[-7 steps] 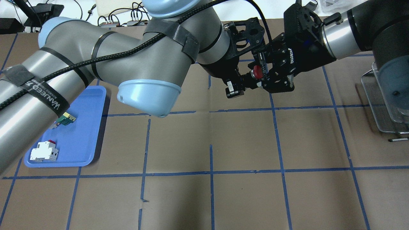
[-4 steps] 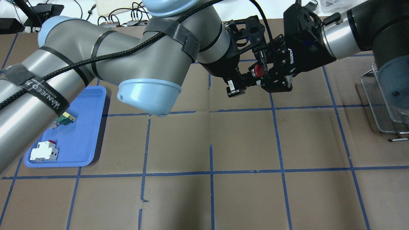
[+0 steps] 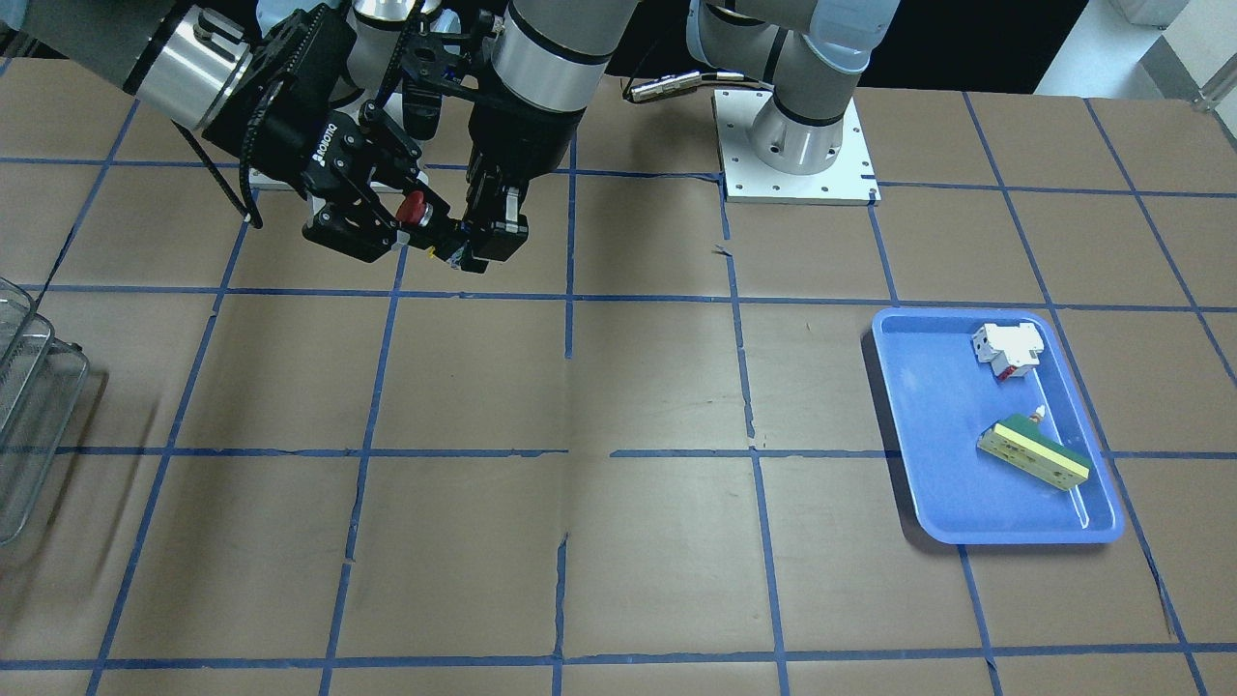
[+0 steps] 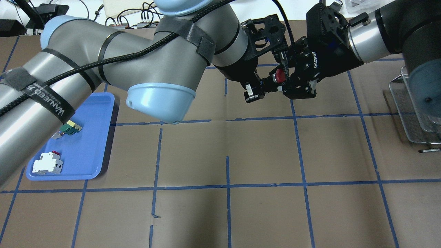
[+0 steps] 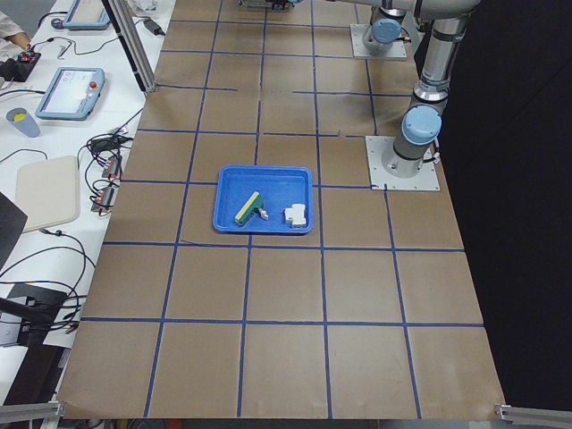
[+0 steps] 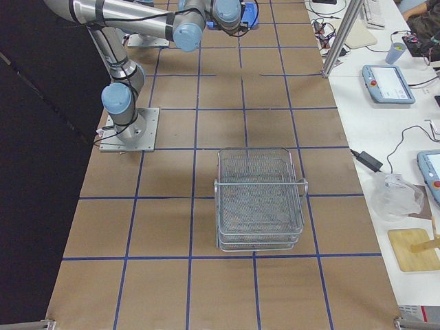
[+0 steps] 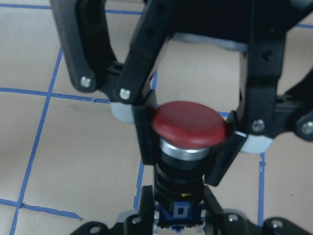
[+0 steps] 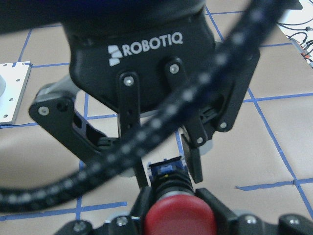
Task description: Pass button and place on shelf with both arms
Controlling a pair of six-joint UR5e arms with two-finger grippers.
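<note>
The button (image 4: 279,76), with a red cap on a black body, hangs in the air between both grippers at the far middle of the table. My left gripper (image 4: 270,84) is shut on its black base, seen in the left wrist view (image 7: 178,215). My right gripper (image 4: 286,80) faces it, and its fingers (image 7: 144,134) close on the button (image 7: 190,125) just under the cap. The right wrist view shows the cap (image 8: 180,218) between my right fingers. The wire-mesh shelf (image 6: 260,199) stands on the table at my right, its edge showing in the overhead view (image 4: 410,113).
A blue tray (image 4: 86,144) at my left holds a white block with a red tab (image 4: 47,163) and a green-and-cream block (image 4: 70,128). Brown table surface with blue tape lines lies between tray and shelf. My left arm's elbow (image 4: 160,100) hangs over the table's left half.
Both grippers and the button have hardly moved. The right fingers sit a little closer around the button.
</note>
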